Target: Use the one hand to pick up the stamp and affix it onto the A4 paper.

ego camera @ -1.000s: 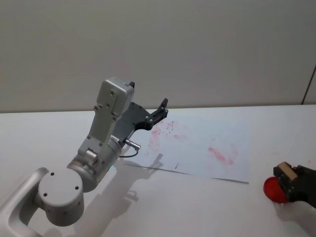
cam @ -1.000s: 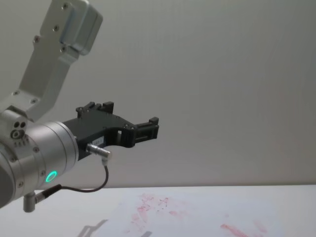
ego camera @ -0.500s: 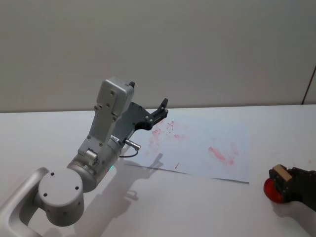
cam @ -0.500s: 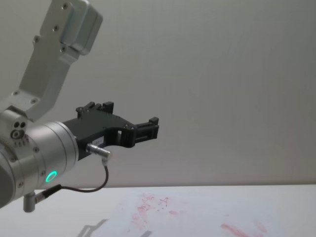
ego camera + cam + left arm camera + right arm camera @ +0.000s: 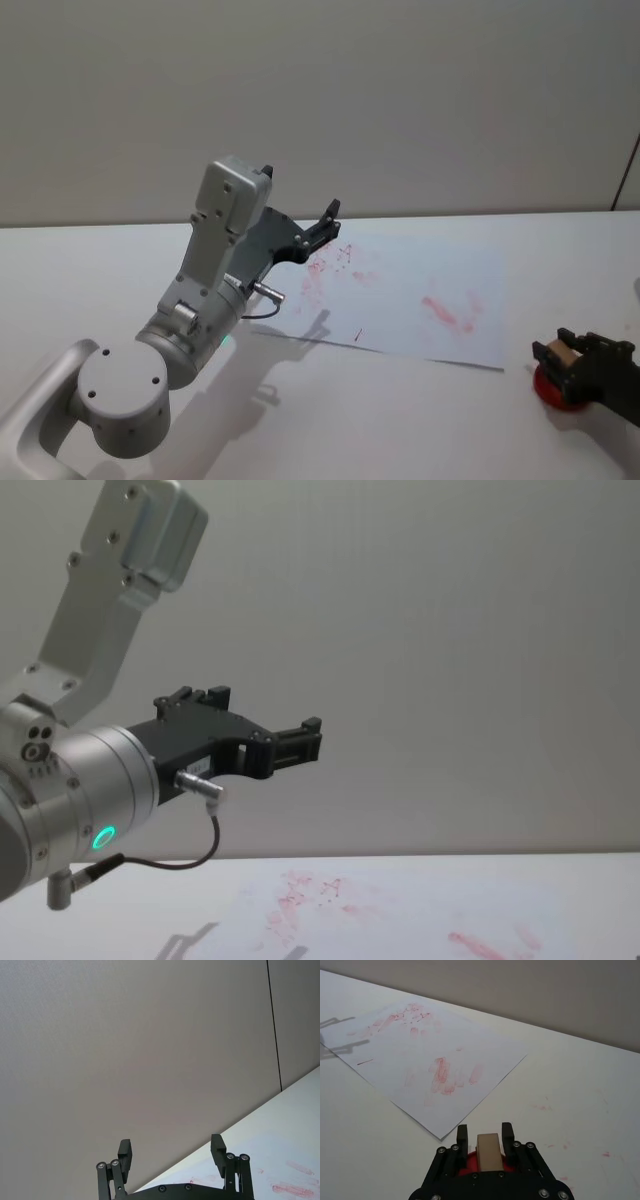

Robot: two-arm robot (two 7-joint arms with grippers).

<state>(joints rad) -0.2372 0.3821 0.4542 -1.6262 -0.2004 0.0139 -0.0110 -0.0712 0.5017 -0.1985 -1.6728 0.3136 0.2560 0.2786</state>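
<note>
Right hand [image 5: 485, 1136] low over the table, jaws easing off the stamp [image 5: 488, 1151], which sits between them above a red pad [image 5: 556, 388]. Paper [image 5: 427, 1055] lies ahead. Left gripper [image 5: 170, 1152] raised, jaws apart.

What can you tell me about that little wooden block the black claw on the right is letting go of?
The stamp is a small, light-brown block that looks like plain wood, with flat faces and squared edges. It stands upright between the two black fingers of the right gripper, which is easing off its sides. Its lower end sits over a round red ink pad on the white table, off the near right corner of the A4 paper. Whether it touches the pad is hidden.
</note>
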